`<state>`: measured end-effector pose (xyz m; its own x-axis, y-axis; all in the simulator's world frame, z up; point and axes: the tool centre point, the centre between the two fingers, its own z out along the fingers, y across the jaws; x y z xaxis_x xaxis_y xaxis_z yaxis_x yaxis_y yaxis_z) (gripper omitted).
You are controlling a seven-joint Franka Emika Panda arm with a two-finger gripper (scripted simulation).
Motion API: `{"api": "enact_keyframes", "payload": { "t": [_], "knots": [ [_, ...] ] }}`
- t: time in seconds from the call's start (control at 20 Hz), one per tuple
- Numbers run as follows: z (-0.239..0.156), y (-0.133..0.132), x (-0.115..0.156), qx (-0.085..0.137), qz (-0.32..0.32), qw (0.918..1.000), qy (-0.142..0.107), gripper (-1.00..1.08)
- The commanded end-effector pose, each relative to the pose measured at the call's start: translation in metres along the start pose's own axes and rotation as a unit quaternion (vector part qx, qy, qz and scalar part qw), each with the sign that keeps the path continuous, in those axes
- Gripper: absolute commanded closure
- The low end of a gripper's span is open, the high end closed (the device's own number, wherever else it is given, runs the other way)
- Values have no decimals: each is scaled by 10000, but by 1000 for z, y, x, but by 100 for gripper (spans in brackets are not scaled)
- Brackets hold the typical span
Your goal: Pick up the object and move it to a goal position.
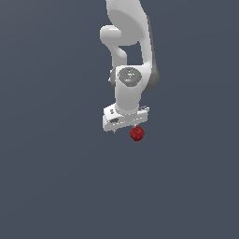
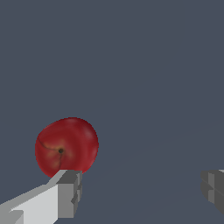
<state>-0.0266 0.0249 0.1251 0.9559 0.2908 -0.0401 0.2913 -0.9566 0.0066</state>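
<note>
The object is a small dark-red apple-like ball [image 1: 137, 133]. In the exterior view it sits just below the white gripper [image 1: 125, 127], toward the exterior view's right end of the hand. In the wrist view the ball [image 2: 66, 146] is large and lies just beyond one grey fingertip [image 2: 70, 192], not between the two. The other fingertip [image 2: 213, 190] is far from it at the frame's edge. The gripper [image 2: 141, 191] is open wide and holds nothing. I cannot tell whether the fingertip touches the ball.
The white arm [image 1: 130, 42] comes down from the top of the exterior view. Around it there is only a plain dark grey-blue surface [image 1: 56, 177], with no other objects or edges in view.
</note>
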Motion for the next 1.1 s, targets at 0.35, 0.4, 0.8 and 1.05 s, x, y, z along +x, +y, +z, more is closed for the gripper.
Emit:
{"api": "enact_keyframes", "payload": {
  "t": [0.35,0.4,0.8,1.05],
  "knots": [
    [21,-55,0,-8,-1486,9888,145,-92],
    [23,-59,0,-8,-1589,9872,156,-92],
    [28,-76,-2,-8,-2020,9792,202,-92],
    [31,-75,-1,-7,-1995,9797,198,-92]
  ]
}}
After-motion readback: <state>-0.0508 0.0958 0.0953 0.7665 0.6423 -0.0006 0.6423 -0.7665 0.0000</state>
